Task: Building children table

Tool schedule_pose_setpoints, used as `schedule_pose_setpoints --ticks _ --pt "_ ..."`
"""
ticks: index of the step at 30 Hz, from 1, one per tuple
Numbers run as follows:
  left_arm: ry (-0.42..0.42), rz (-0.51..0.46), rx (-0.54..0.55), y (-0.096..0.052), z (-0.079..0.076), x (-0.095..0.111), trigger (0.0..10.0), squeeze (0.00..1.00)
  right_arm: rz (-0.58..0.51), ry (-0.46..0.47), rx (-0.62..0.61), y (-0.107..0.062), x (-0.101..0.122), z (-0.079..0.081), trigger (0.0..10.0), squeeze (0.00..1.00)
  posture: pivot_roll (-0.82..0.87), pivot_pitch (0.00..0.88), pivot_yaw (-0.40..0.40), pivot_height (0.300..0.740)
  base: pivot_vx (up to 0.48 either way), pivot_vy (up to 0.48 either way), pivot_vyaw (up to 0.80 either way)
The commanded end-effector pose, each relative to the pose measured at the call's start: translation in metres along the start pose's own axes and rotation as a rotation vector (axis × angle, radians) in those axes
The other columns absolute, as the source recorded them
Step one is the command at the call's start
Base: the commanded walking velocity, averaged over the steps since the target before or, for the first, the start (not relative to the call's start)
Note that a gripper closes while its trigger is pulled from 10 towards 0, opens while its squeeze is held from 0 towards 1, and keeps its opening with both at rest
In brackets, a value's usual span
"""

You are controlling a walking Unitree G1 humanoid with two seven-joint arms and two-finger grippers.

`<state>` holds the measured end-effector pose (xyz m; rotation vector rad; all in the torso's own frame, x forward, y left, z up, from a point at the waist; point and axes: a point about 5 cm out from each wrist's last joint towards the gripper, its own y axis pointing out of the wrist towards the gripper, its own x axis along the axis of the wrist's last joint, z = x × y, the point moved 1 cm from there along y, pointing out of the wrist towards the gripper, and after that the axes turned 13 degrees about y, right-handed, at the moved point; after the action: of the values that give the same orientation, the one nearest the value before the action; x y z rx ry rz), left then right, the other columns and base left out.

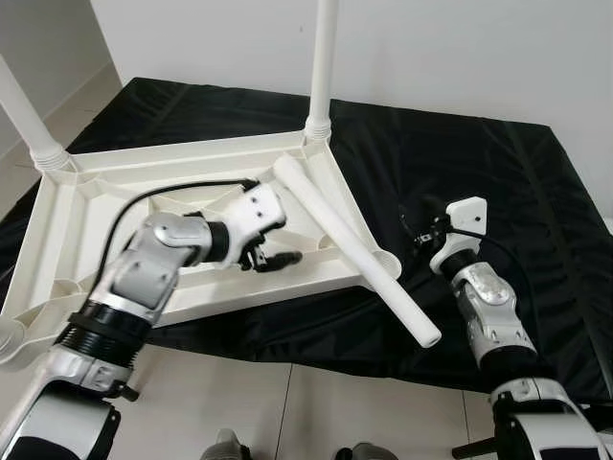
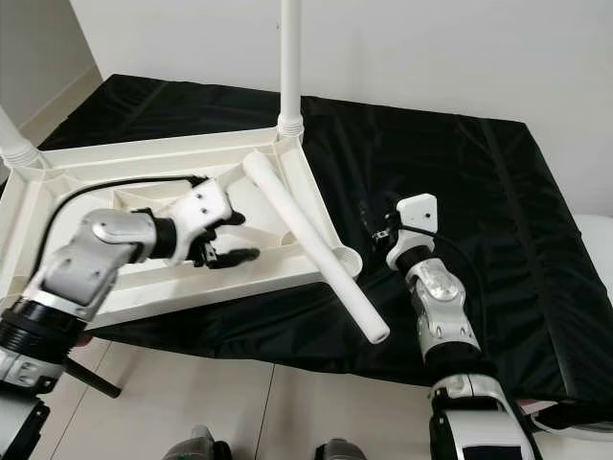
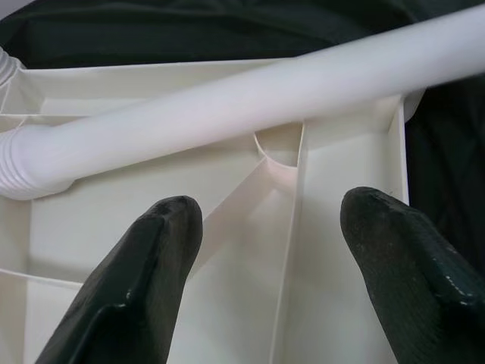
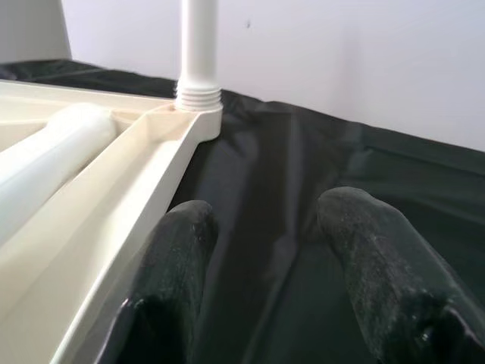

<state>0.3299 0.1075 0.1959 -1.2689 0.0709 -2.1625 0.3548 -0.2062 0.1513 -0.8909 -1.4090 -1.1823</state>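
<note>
Both end effectors, left [image 1: 271, 259] and right [image 1: 419, 237], gape released; the loose leg [image 1: 352, 247] could roll off the upturned table [image 1: 67, 216] if nudged.

No writing, label, brand mark, number or sign can be read anywhere in these views.

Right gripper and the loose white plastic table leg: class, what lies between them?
Bare black cloth and the upturned table's edge separate the right gripper from the loose white plastic table leg, as the left eye view shows.
</note>
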Motion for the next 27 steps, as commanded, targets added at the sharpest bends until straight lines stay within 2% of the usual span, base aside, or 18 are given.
schedule_pose_setpoints --ticks 1,2,3,5,6,7,8,12,13,15,20,22,26,27 --pt "-0.069 -0.032 0.057 -0.004 0.007 -0.002 10.0 0.00 0.023 0.059 -0.069 0.002 -0.001 -0.010 10.0 0.00 -0.02 0.000 -0.026 0.740 0.000 0.000 0.00" --pt "-0.119 -0.042 0.117 -0.005 0.014 -0.004 10.0 0.00 0.020 0.090 -0.106 0.004 0.000 -0.014 10.0 0.00 -0.01 0.000 -0.027 0.740 0.000 0.000 0.00" --pt "-0.119 -0.042 0.117 -0.005 0.014 -0.004 10.0 0.00 0.020 0.090 -0.106 0.004 0.000 -0.014 10.0 0.00 -0.01 0.000 -0.027 0.740 0.000 0.000 0.00" --pt "-0.209 -0.051 0.255 -0.005 0.025 -0.011 10.0 0.00 0.014 0.190 -0.139 0.009 0.002 -0.017 10.0 0.00 -0.01 0.000 -0.030 0.740 0.000 0.000 0.00" --pt "-0.209 -0.051 0.255 -0.005 0.025 -0.011 10.0 0.00 0.014 0.190 -0.139 0.009 0.002 -0.017 10.0 0.00 -0.01 0.000 -0.030 0.740 0.000 0.000 0.00" --pt "-0.251 -0.059 0.299 -0.004 0.027 -0.013 10.0 0.00 0.011 0.220 -0.133 0.010 0.002 -0.015 10.0 0.00 -0.01 0.000 -0.032 0.740 0.000 0.000 0.00" --pt "-0.251 -0.059 0.299 -0.004 0.027 -0.013 10.0 0.00 0.011 0.220 -0.133 0.010 0.002 -0.015 10.0 0.00 -0.01 0.000 -0.032 0.740 0.000 0.000 0.00" --pt "-0.385 -0.083 0.539 -0.001 0.035 -0.023 10.0 0.00 0.004 0.250 -0.089 0.011 -0.005 -0.001 10.0 0.00 0.00 0.000 -0.040 0.740 0.000 0.000 0.00" --pt "-0.385 -0.083 0.539 -0.001 0.035 -0.023 10.0 0.00 0.004 0.250 -0.089 0.011 -0.005 -0.001 10.0 0.00 0.00 0.000 -0.040 0.740 0.000 0.000 0.00" --pt "-0.407 -0.090 0.663 -0.004 0.038 -0.027 10.0 0.00 -0.014 0.240 -0.046 0.012 -0.004 0.006 10.0 0.00 0.00 0.000 -0.042 0.740 0.000 0.000 0.00" --pt "-0.434 -0.089 0.736 -0.006 0.039 -0.030 10.0 0.00 -0.031 0.228 -0.019 0.013 -0.002 0.011 10.0 0.00 0.01 0.000 -0.046 0.740 0.000 0.000 0.00" --pt "-0.446 -0.075 0.777 -0.008 0.037 -0.035 10.0 0.00 -0.045 0.239 0.005 0.014 -0.003 0.017 10.0 0.00 0.02 0.000 -0.052 0.740 0.000 0.000 0.00" --pt "-0.483 -0.073 0.790 -0.010 0.035 -0.040 10.0 0.00 -0.071 0.264 0.023 0.020 0.004 0.023 10.0 0.00 0.03 0.000 -0.058 0.740 0.000 0.000 0.00" --pt "-0.470 -0.061 0.797 -0.012 0.035 -0.042 10.0 0.00 -0.077 0.253 0.027 0.022 0.007 0.023 10.0 0.00 0.04 0.000 -0.063 0.740 0.000 0.000 0.00"
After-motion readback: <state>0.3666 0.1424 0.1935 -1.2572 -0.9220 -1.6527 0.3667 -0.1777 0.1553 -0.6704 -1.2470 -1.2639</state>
